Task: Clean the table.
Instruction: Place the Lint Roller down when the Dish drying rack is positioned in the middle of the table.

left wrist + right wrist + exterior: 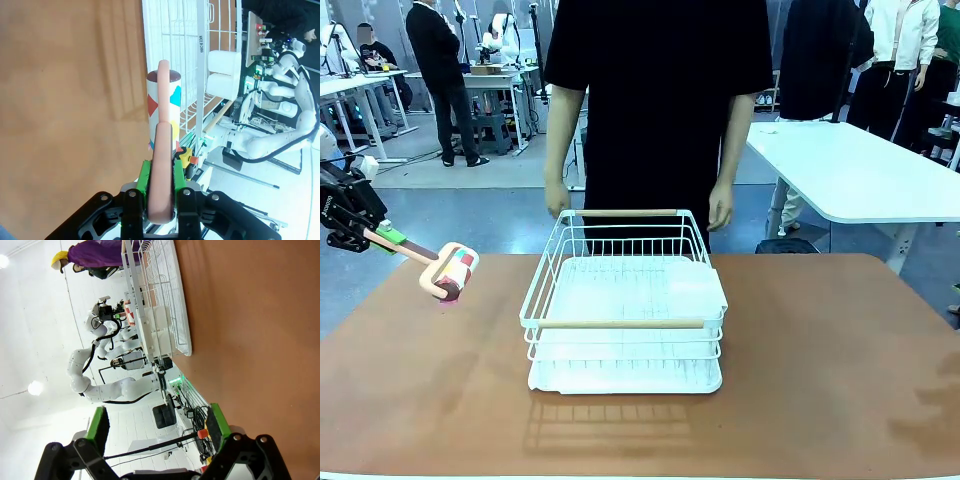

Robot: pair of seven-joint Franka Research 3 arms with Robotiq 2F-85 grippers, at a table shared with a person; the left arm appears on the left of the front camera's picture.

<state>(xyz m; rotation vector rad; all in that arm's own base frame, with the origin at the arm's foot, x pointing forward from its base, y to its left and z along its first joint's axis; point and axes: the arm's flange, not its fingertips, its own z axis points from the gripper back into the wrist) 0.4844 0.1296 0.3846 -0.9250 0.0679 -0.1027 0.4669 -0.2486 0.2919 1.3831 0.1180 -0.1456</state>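
My left gripper (pixel 378 236) comes in at the far left, above the edge of the reddish-brown table (pixel 820 380). It is shut on the peach handle of a lint roller (pixel 450 270), whose patterned drum hangs just over the table's left part. In the left wrist view the handle runs up from between the green pads (pixel 144 182) of my left gripper (pixel 161 187) to the roller (pixel 162 107) with its red, blue and yellow shapes. The right wrist view has my right gripper (pixel 157 425) open above the table (pixel 260 340), with nothing between its fingers.
A white wire dish rack (pixel 623 305) with two wooden handles stands on a white tray mid-table, also seen as the rack (pixel 180 45) and the rack (pixel 160 295). A person in black stands at the far side, hands (pixel 720 212) hanging near the rack's far rim.
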